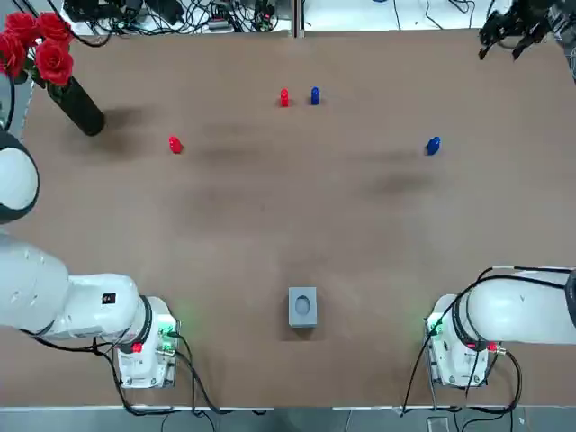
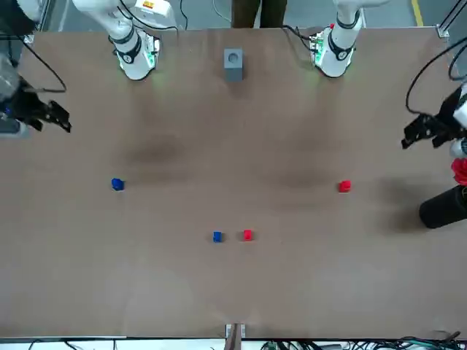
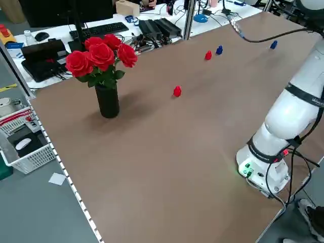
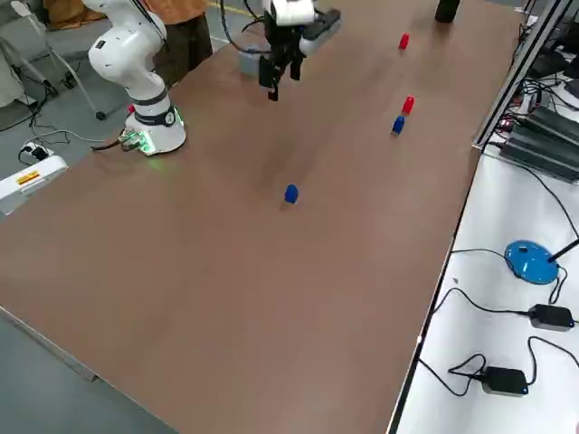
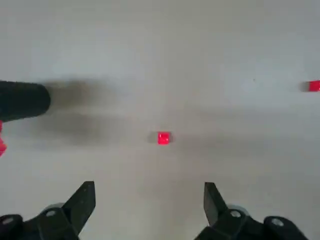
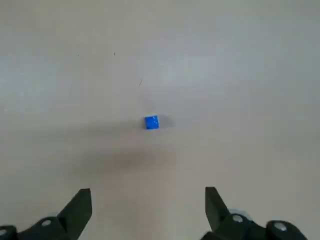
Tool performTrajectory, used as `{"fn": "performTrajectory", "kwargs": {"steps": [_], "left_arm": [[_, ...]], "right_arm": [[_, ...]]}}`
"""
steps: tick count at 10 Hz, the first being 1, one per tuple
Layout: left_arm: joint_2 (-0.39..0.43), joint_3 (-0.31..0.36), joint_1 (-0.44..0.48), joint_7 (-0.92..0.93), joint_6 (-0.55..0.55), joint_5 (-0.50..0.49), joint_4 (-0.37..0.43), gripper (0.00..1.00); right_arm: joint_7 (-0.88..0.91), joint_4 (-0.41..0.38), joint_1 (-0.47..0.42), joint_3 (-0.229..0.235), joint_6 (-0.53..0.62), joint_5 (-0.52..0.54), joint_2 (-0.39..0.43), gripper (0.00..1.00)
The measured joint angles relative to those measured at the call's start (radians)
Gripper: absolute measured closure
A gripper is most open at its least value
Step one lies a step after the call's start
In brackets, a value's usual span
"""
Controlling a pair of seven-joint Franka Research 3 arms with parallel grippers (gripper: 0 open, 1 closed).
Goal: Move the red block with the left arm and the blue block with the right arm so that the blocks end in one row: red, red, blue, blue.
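While left fingers gape, red block lies ungripped.

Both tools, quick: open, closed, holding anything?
Left tool: open, empty; the lone red block sits ungrasped.
Right tool: open, empty; the lone blue block sits ungrasped.

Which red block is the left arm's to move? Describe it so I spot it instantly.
Start at the black vase of roses at the far left corner. A little to its right and nearer the robot, a red block stands alone, centred ahead of the open left tool. Unlike the other red block, paired with a blue block at far centre, it has no neighbour.
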State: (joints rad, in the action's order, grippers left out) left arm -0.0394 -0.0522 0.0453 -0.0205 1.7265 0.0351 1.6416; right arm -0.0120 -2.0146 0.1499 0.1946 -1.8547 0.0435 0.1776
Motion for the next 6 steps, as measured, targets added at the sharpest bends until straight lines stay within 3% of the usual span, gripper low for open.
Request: {"fn": "performTrajectory", "kwargs": {"steps": [3, 6], "left_arm": [[-0.004, -0.001, -0.005, 0.002, 0.157, 0.0, 0.15, 0.05], [-0.009, -0.006, -0.043, 0.003, 0.391, -0.043, 0.364, 0.02]], "right_arm": [[0.0, -0.214, 0.0, 0.0, -0.285, -0.001, -0.021, 0.0], [-0.001, -0.299, -0.001, 0.0, -0.499, -0.003, -0.141, 0.02]]}}
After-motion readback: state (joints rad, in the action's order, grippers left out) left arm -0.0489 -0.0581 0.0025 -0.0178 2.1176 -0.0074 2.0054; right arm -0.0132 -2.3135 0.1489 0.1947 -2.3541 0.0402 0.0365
